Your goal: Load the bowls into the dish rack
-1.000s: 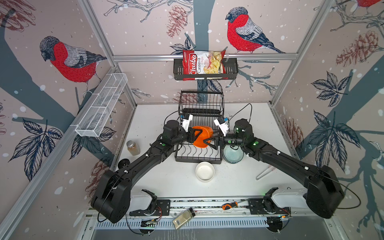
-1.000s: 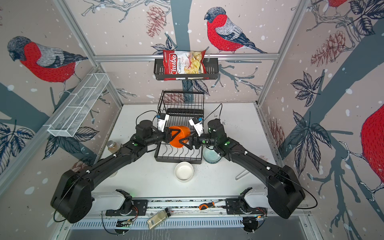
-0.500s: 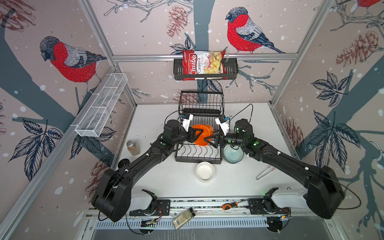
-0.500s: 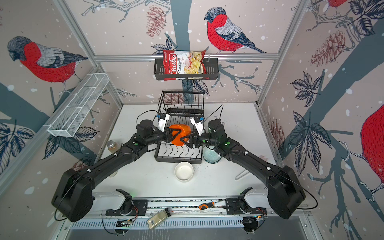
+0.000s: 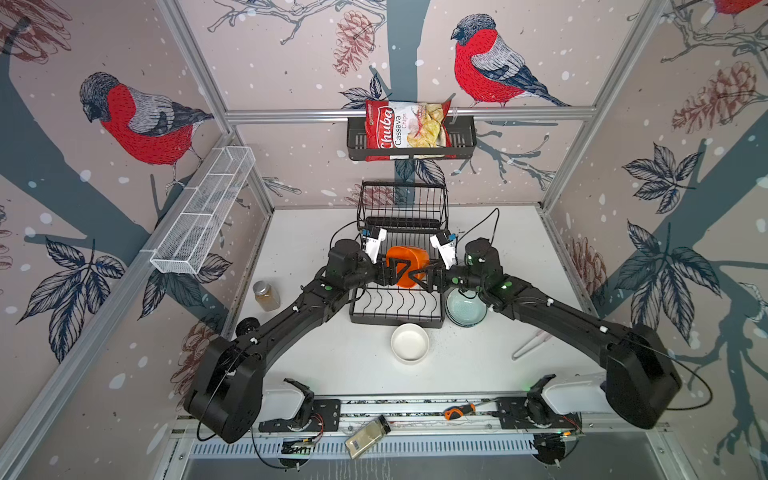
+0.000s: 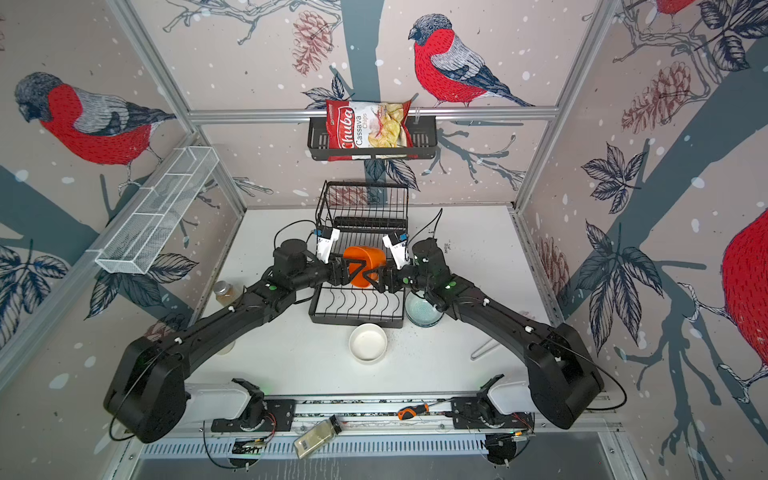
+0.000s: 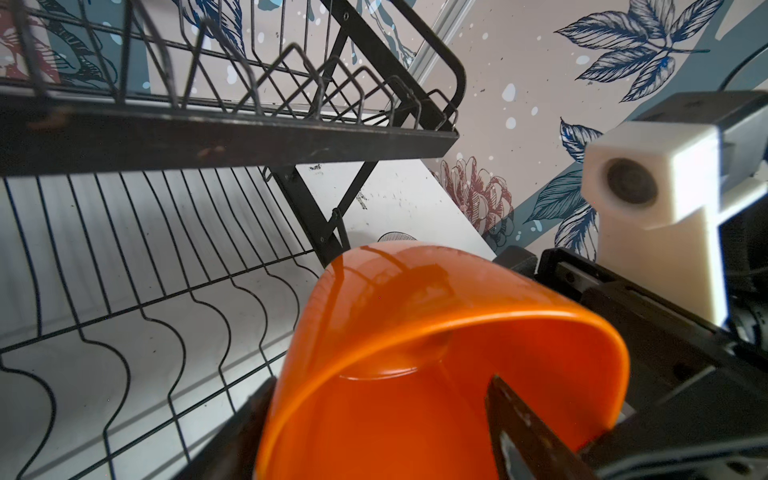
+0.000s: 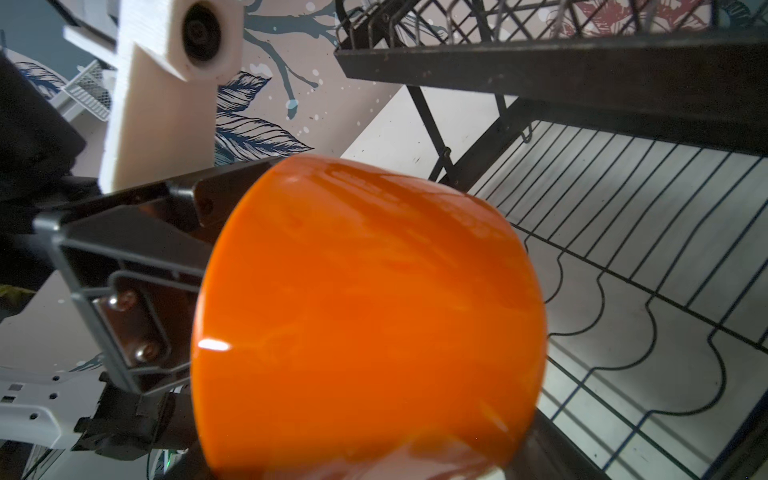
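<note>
Between my two grippers, just over the rack's (image 5: 395, 322) lower grid, the orange bowl (image 5: 409, 257) hung tipped on its side. My right gripper (image 5: 419, 276) was clamped across its outside. My left gripper (image 5: 397, 270) had its jaws spread wide, one finger (image 7: 519, 428) poking loosely inside the bowl's mouth.

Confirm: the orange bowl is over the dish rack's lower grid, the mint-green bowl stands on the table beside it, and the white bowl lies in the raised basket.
Wrong on the white bowl: it stands on the table in front of the dish rack, not in the raised basket, as both top views show. The rest holds.
</note>
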